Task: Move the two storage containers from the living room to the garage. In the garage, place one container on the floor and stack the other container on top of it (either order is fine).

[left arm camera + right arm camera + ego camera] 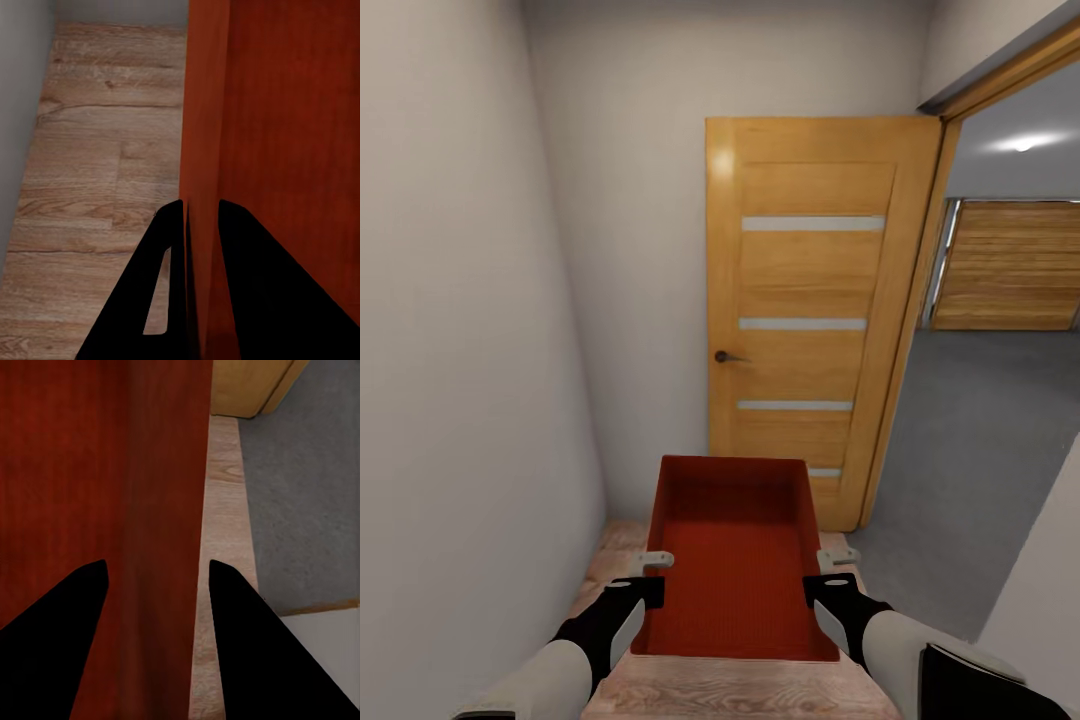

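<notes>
One orange-red storage container (735, 540) hangs just ahead of me above the light wood floor, its open top facing up and nothing inside. My left gripper (650, 575) is shut on its left wall; in the left wrist view that gripper (199, 202) pinches the thin wall of the container (285, 112) between its fingers. My right gripper (830, 570) grips the opposite wall. The right wrist view has that gripper (157, 562) straddling the rim of the container (75, 457). Through the doorway at right lies the garage with its dark grey floor (980, 440).
I stand in a narrow hallway with grey-white walls close on the left (460, 350) and ahead. An open wooden door (810, 300) with frosted strips stands against the far wall. A plank garage door (1010, 265) shows beyond the doorway. A wall corner (1040, 580) juts in at lower right.
</notes>
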Controlling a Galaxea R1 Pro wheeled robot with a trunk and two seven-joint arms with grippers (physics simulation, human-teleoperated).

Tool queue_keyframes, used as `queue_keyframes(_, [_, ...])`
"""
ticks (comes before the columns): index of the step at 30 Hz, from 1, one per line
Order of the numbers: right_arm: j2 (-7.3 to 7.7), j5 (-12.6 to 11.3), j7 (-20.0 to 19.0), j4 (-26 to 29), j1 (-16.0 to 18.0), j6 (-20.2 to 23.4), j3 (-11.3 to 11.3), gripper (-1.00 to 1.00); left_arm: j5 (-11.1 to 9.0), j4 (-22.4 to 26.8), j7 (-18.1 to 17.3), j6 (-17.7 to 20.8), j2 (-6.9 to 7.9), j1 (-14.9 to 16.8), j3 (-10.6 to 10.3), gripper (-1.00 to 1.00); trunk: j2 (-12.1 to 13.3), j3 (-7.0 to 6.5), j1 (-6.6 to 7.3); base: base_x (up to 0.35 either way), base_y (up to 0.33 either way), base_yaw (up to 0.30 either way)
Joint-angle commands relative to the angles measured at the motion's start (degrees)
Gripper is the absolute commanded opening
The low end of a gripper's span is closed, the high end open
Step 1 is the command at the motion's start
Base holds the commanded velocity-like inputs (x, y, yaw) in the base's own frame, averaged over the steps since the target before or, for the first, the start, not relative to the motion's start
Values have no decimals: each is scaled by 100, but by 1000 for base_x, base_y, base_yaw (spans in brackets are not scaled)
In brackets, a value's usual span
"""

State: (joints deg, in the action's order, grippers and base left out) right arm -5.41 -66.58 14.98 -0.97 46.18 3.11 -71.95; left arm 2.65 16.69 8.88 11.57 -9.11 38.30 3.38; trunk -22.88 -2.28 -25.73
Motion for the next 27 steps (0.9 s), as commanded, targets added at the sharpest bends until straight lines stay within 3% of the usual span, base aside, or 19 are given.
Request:
queue_keyframes(1, [31, 40, 14, 1, 5, -74, 146, -100, 6, -69, 9, 30, 57, -5, -29, -100, -4, 2, -5, 323, 0, 0])
queue_keyframes(11, [31, 40, 14, 1, 5, -73, 146, -100, 7, -53, 15, 30, 51, -6, -30, -100, -4, 2, -5, 300, 0, -29])
queue_keyframes(27, [31, 40, 14, 1, 5, -73, 146, -100, 7, -43, 24, 45, 45, -5, -30, -100, -4, 2, -5, 19, 0, -274])
